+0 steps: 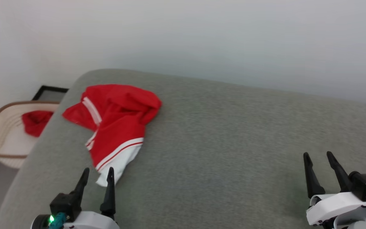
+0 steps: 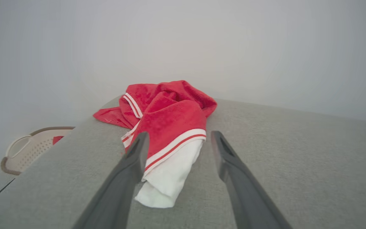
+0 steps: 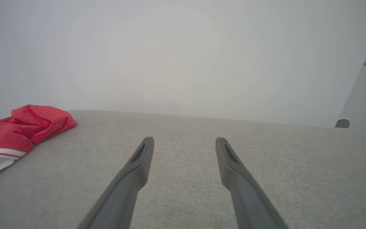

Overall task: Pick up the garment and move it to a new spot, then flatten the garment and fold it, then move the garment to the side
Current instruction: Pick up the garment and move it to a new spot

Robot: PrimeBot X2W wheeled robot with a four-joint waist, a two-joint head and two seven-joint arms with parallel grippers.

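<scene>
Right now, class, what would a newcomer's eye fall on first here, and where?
The crumpled red jersey on the left of the grey cushion, its white end nearest the open left end effector. Next, a pale basket beyond that left edge, holding a red cloth.

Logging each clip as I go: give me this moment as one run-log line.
stage: pickup not begun | jersey: crumpled on grey cushion | left gripper: open, at its white hem | right gripper: open, well apart
</scene>
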